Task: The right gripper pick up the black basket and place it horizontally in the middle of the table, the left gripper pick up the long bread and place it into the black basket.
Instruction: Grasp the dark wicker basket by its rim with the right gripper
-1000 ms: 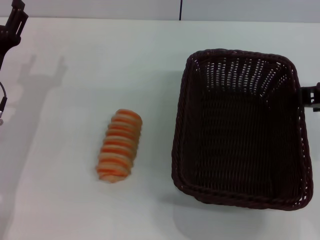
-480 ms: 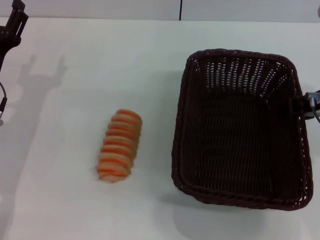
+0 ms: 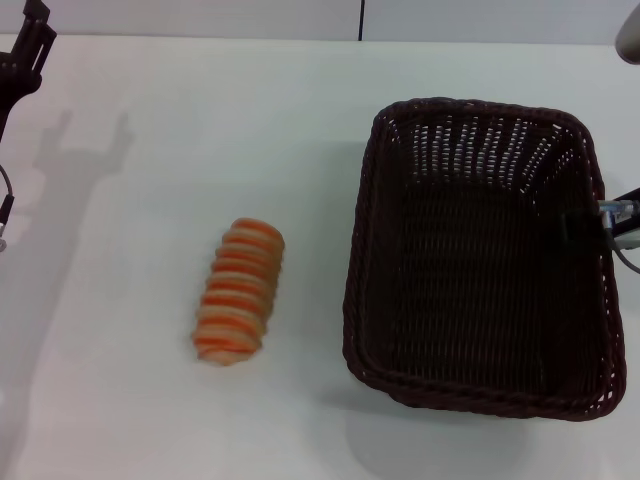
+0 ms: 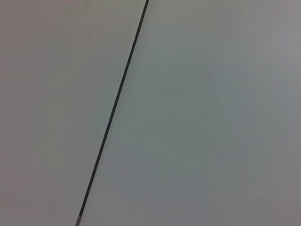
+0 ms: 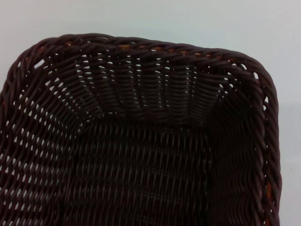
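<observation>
The black basket (image 3: 480, 260) stands on the white table (image 3: 200, 120) at the right, its long side running away from me. The right wrist view looks down into the basket (image 5: 141, 155) from close above. My right gripper (image 3: 598, 215) reaches in from the right edge at the basket's right rim, with a dark part showing inside the wall. The long bread (image 3: 240, 290) lies left of the basket, a clear gap apart. My left gripper (image 3: 28, 45) is parked at the far left corner, and its shadow shows two spread fingers.
A dark seam (image 3: 361, 20) runs up the grey wall behind the table and shows in the left wrist view (image 4: 115, 108), which shows nothing else. Bare tabletop lies between the bread and the basket.
My right gripper has moved left from the picture's edge to over the basket's right rim. The basket, the bread and the left arm have not moved.
</observation>
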Tool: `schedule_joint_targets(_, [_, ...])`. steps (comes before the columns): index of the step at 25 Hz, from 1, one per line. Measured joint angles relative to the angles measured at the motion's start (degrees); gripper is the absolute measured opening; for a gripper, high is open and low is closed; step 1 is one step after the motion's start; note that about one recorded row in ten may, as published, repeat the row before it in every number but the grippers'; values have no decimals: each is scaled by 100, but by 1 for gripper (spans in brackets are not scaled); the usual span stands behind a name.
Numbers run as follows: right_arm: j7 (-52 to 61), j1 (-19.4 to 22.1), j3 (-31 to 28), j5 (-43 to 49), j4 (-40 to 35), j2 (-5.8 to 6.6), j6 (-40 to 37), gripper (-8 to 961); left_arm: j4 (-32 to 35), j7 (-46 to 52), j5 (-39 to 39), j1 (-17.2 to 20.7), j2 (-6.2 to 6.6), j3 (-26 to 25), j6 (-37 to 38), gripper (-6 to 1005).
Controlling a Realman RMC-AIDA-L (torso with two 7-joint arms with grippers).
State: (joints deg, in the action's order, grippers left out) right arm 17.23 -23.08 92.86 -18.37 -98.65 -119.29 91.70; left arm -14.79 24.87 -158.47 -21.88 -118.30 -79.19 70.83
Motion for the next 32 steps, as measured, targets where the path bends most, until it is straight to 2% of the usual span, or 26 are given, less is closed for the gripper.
schedule_joint_targets(11, [-32, 46, 3, -10, 52, 9, -87, 502, -13, 0, 0, 0, 0, 0, 0, 812])
schedule_joint_targets(23, [-215, 15, -50, -11, 240, 20, -269, 252, -37, 0, 0, -8, -2, -29, 0, 811])
schedule_joint_targets(25, [-304, -15, -76, -6, 303, 29, -421, 201, -42, 0, 0, -8, -7, -71, 1, 811])
schedule_joint_targets(32, [-1268, -35, -286, -14, 309, 34, -1675, 193, -65, 0, 0, 45, -9, -263, 0, 811])
